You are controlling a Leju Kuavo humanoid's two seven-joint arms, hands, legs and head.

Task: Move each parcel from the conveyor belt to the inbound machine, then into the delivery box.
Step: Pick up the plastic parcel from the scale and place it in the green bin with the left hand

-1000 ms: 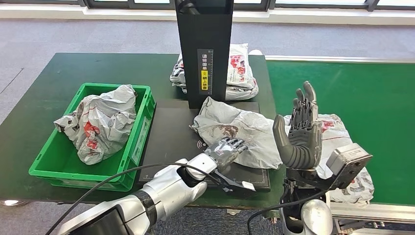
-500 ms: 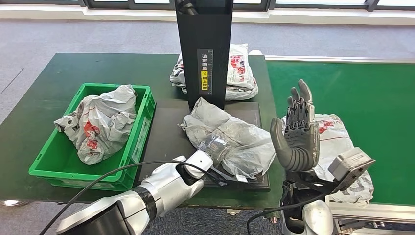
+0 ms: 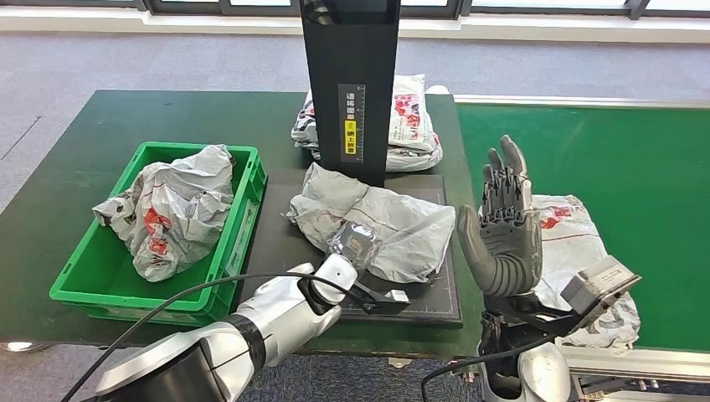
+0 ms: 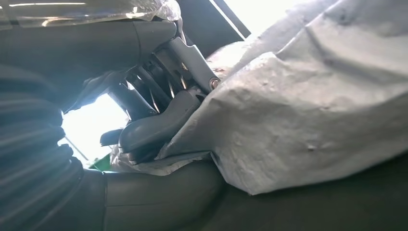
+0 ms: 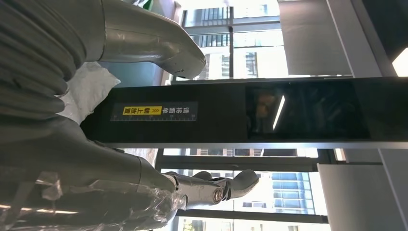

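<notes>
Crumpled grey plastic parcel (image 3: 377,222) lay on the black scanning plate of the inbound machine (image 3: 285,239), held by the left hand (image 3: 352,245).
Its long axis ran across the plate, one end toward the green plastic delivery box (image 3: 243,219), the other toward the green conveyor belt (image 3: 636,159). Left hand gripped the parcel's near edge; fingers mostly buried in plastic, hard to make out. Right hand (image 3: 502,226) stood upright, fingers spread, holding nothing, just beside the parcel's belt-side end. Another parcel lay partly hidden behind it.
</notes>
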